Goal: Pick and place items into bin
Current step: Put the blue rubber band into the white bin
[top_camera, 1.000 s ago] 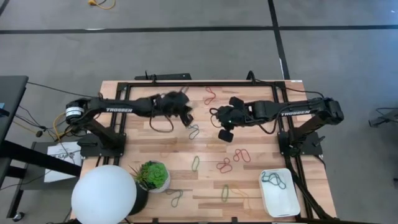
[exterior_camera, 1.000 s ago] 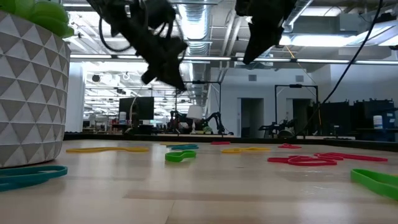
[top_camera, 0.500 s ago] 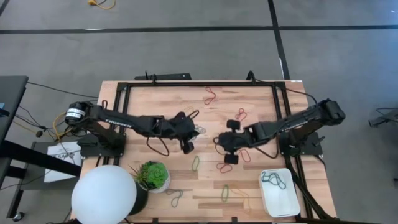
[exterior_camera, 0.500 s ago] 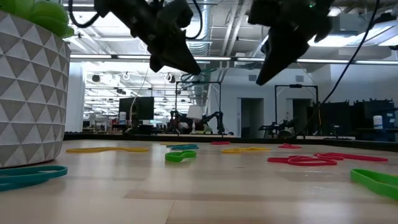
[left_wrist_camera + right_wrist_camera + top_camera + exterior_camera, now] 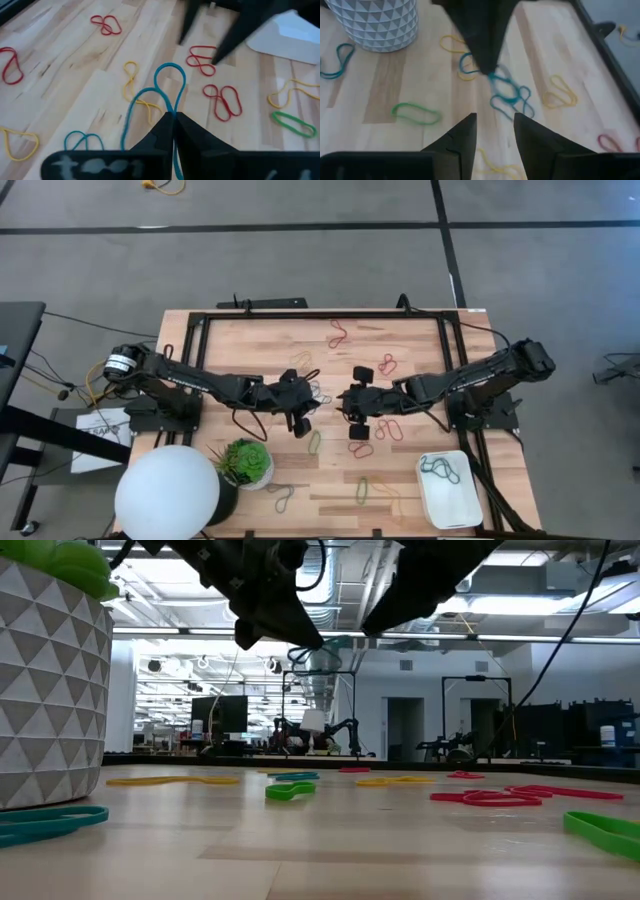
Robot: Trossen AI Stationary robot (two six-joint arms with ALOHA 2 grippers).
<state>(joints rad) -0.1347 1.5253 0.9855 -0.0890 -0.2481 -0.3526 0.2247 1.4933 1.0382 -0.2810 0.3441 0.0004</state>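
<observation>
My left gripper [image 5: 299,423] is over the table's middle, shut on a teal rubber band [image 5: 167,82]; the band also shows below its tips in the low view [image 5: 318,662] and in the right wrist view [image 5: 507,95]. My right gripper [image 5: 356,404] is open and empty just to the right, facing the left gripper, fingers apart [image 5: 492,135]. Other bands lie flat on the wood: red [image 5: 388,428], red [image 5: 361,448], green [image 5: 315,442], green [image 5: 362,490]. The white bin [image 5: 470,502] stands at the near right corner with a teal band [image 5: 440,468] in it. My left gripper pinches the teal band between its two shut fingertips [image 5: 173,116]. Its loop [image 5: 169,75] sticks out beyond the tips and a strand [image 5: 175,155] trails back between the fingers. The fingers slant down from the table's left. The band hangs clear of the table.
A potted plant [image 5: 247,463] and a large white ball lamp [image 5: 167,493] stand at the near left. More bands lie near the far edge: red [image 5: 338,333], red [image 5: 387,364], yellow [image 5: 300,360]. A teal band [image 5: 283,498] lies near the front edge.
My left gripper has gone toward the table's near edge and a little right, to the table's middle. My right gripper has gone toward the near edge and left, closing in on the left gripper.
</observation>
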